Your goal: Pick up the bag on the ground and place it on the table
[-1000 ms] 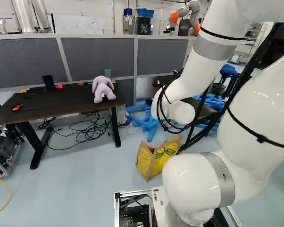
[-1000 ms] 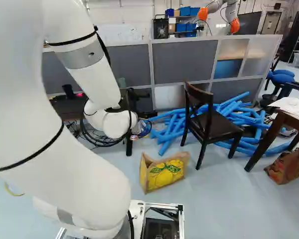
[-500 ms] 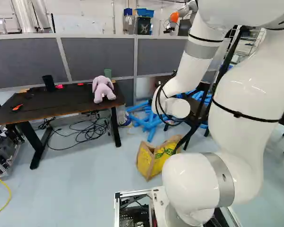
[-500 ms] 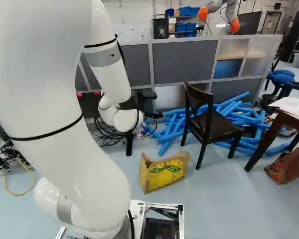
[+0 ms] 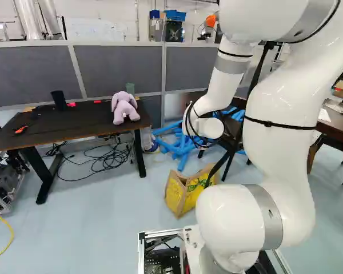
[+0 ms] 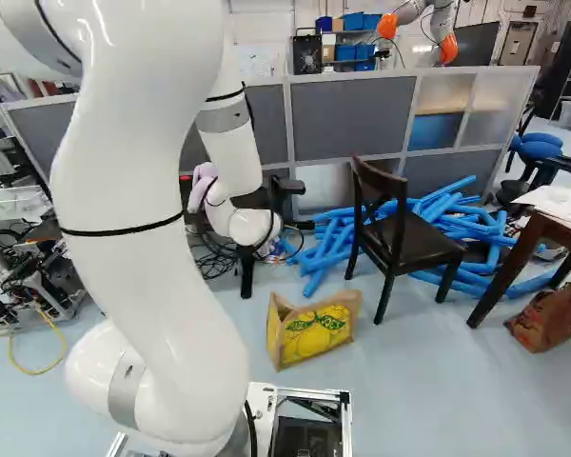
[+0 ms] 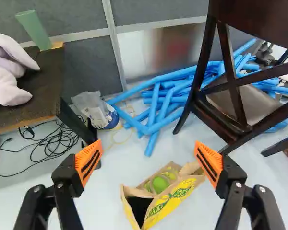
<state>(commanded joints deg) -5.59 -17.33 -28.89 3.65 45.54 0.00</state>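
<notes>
Farther out from my base joint (image 5: 234, 260), my forearm (image 5: 218, 91) has swung; the bag (image 7: 177, 199) stays on the floor (image 5: 103, 228) near the chair (image 6: 423, 249). My gripper (image 7: 149, 155) stands wide and empty. Closing nearly lengthwise, I could buckle or topple it. Its mouth faces up, its long axis slanting chairward from beneath my fingers' gap.

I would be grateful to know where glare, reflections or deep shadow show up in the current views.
Left base view: soft highlights on the glossy white arm; right base view: bright streaks along the same arm's curves; wrist view: part of the inside of the bag is nearly black with shadow, and the pale panel shows a hazy reddish patch, possibly a reflection.
</notes>
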